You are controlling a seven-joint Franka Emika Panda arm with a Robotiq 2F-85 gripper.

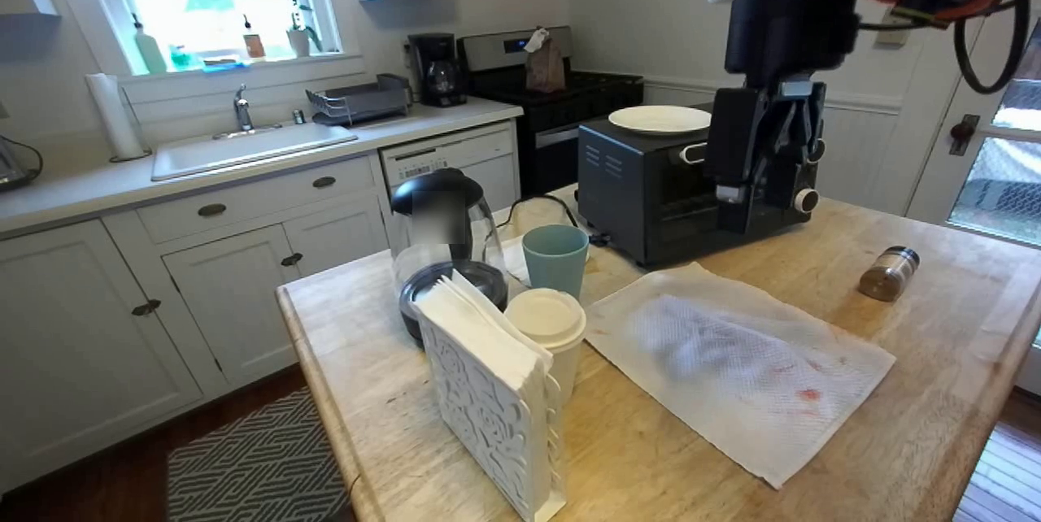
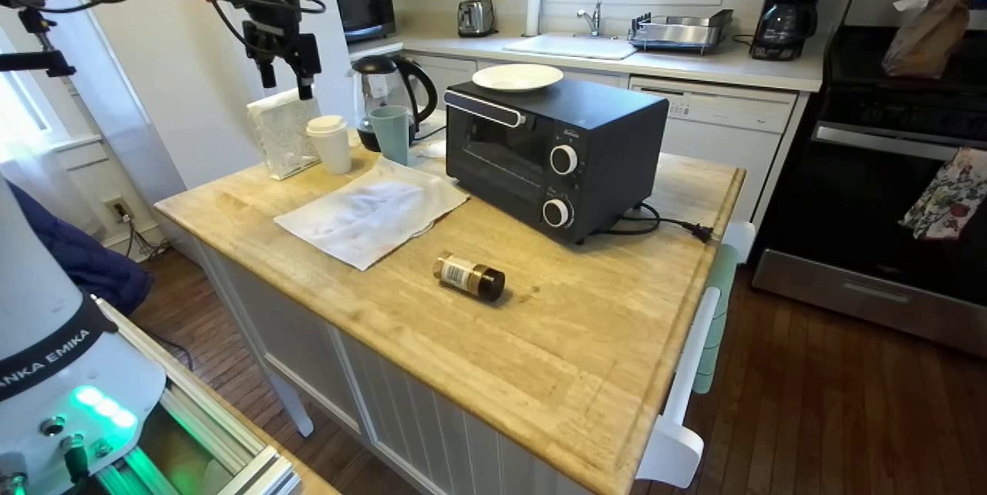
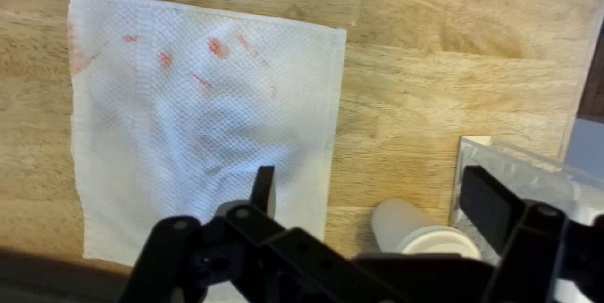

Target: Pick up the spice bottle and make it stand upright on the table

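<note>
The spice bottle (image 1: 890, 273) lies on its side on the light-wood table (image 1: 675, 441). In an exterior view the bottle (image 2: 467, 276) shows a barcode label and a dark cap pointing right, in front of the toaster oven. It is out of the wrist view. My gripper (image 2: 287, 88) is high above the table at the napkin-holder end, well away from the bottle; it also shows in an exterior view (image 1: 736, 201). In the wrist view the gripper (image 3: 370, 173) has its fingers wide apart with nothing between them, above the table (image 3: 415, 95).
A paper towel (image 3: 226, 105) lies flat below the gripper. A white cup (image 3: 401, 223) and a napkin holder (image 3: 514, 161) stand below it too. A teal mug (image 2: 391, 133), a kettle (image 2: 382, 90) and a black toaster oven (image 2: 609, 156) with a white plate (image 2: 517, 77) stand further along.
</note>
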